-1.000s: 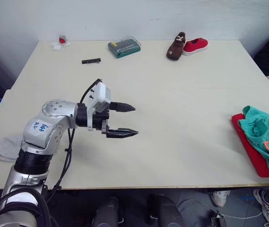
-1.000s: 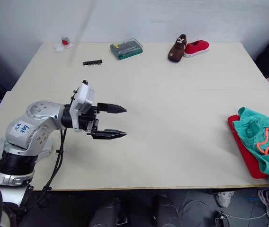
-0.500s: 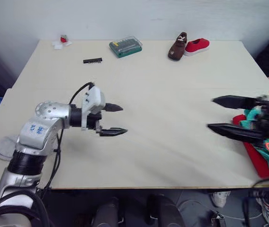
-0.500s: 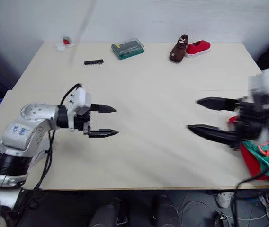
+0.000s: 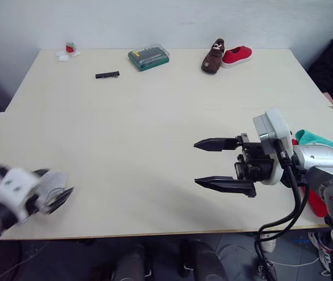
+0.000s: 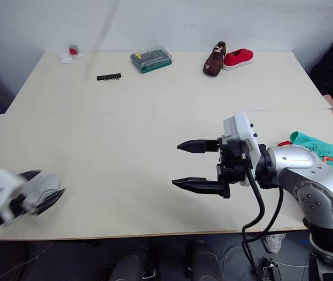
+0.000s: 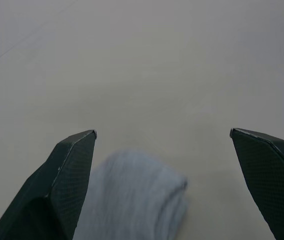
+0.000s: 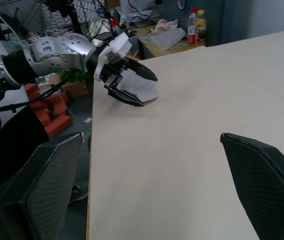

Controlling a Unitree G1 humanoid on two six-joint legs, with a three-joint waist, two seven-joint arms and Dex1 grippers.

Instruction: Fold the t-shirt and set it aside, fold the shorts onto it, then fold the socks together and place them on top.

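The right gripper is hovering over the middle of the table, its arm reaching in from the right edge with the forearm lying nearly level and the wrist pointing toward the robot's left. Its two black fingers are spread wide, one above the other, with nothing between them. The left gripper is sitting low at the near left corner of the table, its arm drawn back close to the edge. Its fingers are also spread apart, and the wrist view is showing them standing wide on either side of the socks, which are lying on the tabletop between and just short of the fingertips; whether a finger is touching the grey knit cannot be told. The socks are lying as a soft bundle at that near left corner. The shorts are lying at the table's right edge behind the right arm, on top of the t-shirt, of which a red strip is peeking out below the arm. At the far edge, a brown shoe and a red shoe are resting side by side, touching, with a green bit case to their left, a black bit strip near it, and a small red and white object at the far left corner.
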